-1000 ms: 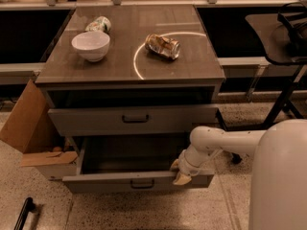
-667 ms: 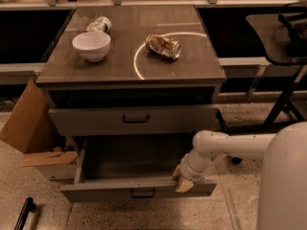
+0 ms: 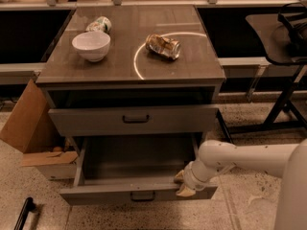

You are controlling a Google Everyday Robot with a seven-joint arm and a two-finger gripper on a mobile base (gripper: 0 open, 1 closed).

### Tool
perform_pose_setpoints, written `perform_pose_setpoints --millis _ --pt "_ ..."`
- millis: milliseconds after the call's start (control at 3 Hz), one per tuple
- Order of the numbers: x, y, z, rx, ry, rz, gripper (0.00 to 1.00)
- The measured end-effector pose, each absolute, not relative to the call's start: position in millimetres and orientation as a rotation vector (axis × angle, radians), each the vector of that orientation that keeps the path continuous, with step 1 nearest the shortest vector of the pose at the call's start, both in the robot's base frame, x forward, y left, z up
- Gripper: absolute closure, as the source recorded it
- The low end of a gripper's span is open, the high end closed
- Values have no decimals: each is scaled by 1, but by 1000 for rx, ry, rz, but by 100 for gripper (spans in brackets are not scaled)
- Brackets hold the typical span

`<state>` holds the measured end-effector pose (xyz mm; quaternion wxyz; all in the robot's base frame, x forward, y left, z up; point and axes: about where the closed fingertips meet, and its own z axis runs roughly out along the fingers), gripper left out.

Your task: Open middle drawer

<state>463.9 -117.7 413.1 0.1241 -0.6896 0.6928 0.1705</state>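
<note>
The middle drawer point(image 3: 124, 191) is a wide grey drawer with a small dark bar handle point(image 3: 142, 195). It stands pulled well out of the cabinet, and its inside looks empty. My gripper point(image 3: 183, 183) is at the right end of the drawer's front panel, on my white arm point(image 3: 240, 159) that reaches in from the right. One tan fingertip point(image 3: 180, 176) sits inside the front panel's top edge. The other sits on its outer face, so the gripper clasps the panel. The drawer above point(image 3: 135, 119) is shut.
On the cabinet top point(image 3: 115, 66) are a white bowl point(image 3: 91, 45), a crushed can point(image 3: 163, 46) and a lying bottle point(image 3: 99, 24). A cardboard box point(image 3: 29, 128) leans at the cabinet's left. A dark chair point(image 3: 285, 47) stands at the right, and a black object point(image 3: 24, 212) lies on the floor.
The middle drawer has slid further out toward the camera. My gripper has moved forward with its front panel.
</note>
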Motion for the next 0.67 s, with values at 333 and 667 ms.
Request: perform_pose_setpoints --millis 333,667 --pt "463 -117 413 -2008 2020 497 100" --pt "462 -117 412 -2010 2020 502 81"
